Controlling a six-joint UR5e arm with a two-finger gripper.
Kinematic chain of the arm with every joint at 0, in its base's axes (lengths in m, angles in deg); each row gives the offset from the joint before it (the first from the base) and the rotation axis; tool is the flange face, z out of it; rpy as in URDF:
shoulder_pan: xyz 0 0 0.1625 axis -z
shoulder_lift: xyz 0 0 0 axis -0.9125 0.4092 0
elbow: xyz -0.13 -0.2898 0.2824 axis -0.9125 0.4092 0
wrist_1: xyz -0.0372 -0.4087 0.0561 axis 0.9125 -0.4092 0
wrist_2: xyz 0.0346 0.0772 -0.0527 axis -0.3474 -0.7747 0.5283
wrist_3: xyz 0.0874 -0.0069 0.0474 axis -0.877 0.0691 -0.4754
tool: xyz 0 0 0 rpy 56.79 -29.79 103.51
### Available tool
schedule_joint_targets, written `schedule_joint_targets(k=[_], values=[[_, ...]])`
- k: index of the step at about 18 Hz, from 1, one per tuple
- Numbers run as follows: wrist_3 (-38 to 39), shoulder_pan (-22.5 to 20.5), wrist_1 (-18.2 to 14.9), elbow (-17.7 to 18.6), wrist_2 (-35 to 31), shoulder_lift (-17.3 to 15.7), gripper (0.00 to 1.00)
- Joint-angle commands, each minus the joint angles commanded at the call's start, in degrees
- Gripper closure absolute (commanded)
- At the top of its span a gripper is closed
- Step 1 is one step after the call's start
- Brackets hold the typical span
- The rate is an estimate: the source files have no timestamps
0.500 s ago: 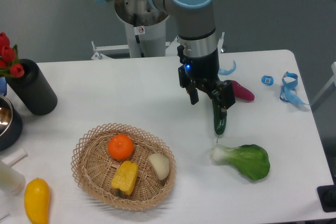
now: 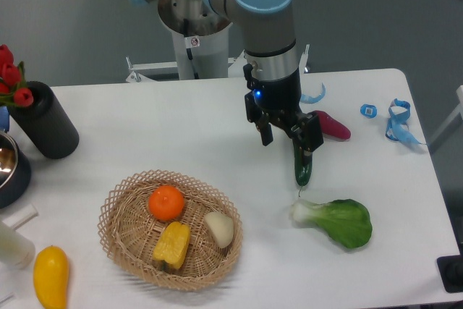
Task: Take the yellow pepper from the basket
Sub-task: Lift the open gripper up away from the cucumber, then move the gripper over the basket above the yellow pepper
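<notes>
Blocky ribbed yellow pepper (image 2: pixel 172 244) lies in the round tan wicker basket (image 2: pixel 120 208) at lower left of frame, beside a round orange (image 2: pixel 167 202) and a pale onion-like piece (image 2: pixel 220 228). Black two-finger gripper (image 2: pixel 287 142) hangs at centre right, fingers spread and empty, well apart from the basket, near a dark green chili (image 2: pixel 302 168) and a leafy green bok choy (image 2: pixel 336 221).

Far left of my gripper (image 2: pixel 287 137), I find the dark metal bowl (image 2: pixel 10 168) edge-cropped; a small blue object (image 2: pixel 302 167) is partly hidden behind it.

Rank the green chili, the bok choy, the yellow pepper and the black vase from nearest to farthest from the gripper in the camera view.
From the gripper:
1. green chili, just below its right finger.
2. bok choy, lower right on the table.
3. yellow pepper, lower left in the basket.
4. black vase, far left.
</notes>
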Motion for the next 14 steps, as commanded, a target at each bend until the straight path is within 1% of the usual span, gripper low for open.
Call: schedule_joint_targets(k=[3,5,9,12,14], values=[[4.2,0.3,0.1,0.0,0.0,0.5,0.0],[8.6,0.5,0.2,-0.2,0.1,1.5,0.0],[14.4,3.8,0.4,-1.7,0.1,4.7,0.0],[23.3,6.2,0.4,-3.7,0.1,7.5,0.0],[27.0,7.4,0.4,-4.7,0.0,9.2,0.0]])
